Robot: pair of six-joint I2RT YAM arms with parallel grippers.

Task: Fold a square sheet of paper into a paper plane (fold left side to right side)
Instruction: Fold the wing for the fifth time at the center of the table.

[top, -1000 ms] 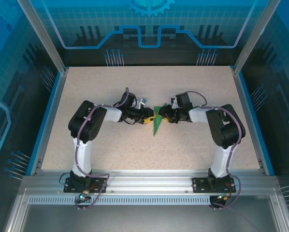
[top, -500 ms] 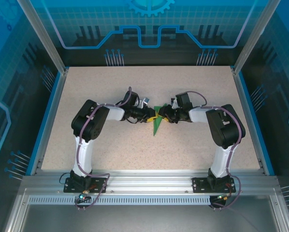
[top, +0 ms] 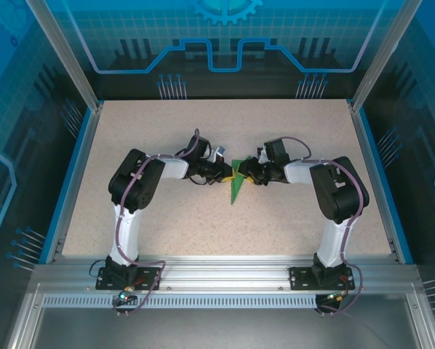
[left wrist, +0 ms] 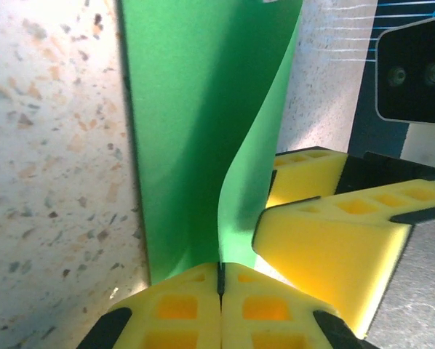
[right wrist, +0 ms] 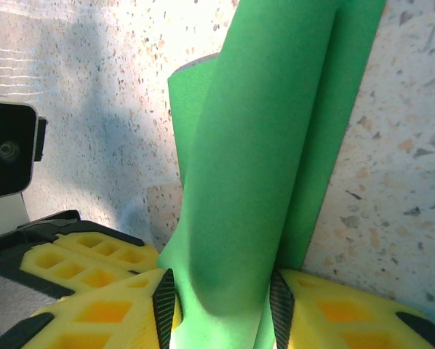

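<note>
Top external view. The green sheet of paper [top: 236, 183] lies near the middle of the table [top: 297, 134] as a slim pointed wedge, its tip toward the arm bases. That shape suggests the corner folds and a centre crease are already in, while the left-to-right fold is only under way. The left gripper [top: 228, 173] and the right gripper [top: 244, 171] meet at the wide far end of the wedge from opposite sides. Their jaws are too small here to judge.

Left wrist view. The green sheet of paper [left wrist: 192, 109] rests partly flat on the table [left wrist: 50, 160], and one flap rises off it in a soft curve. The left gripper [left wrist: 220, 270] has its yellow fingers [left wrist: 177, 309] pressed together, and the lower edge of the raised flap runs into the seam between them, so it is pinching that flap. The right gripper [left wrist: 276, 207] stands just beside the same flap on its far side.

Right wrist view. The green sheet of paper [right wrist: 268, 145] bulges as a rounded, uncreased bundle between the right gripper [right wrist: 223, 313] fingers [right wrist: 334, 313]. The jaws are partly spread, with a dark pad touching the paper on each side, but they have not closed on it yet. The left gripper [right wrist: 141, 273] sits close at the lower left.

What appears left to do is carry the flap fully over, press it flat and sharpen the crease.
</note>
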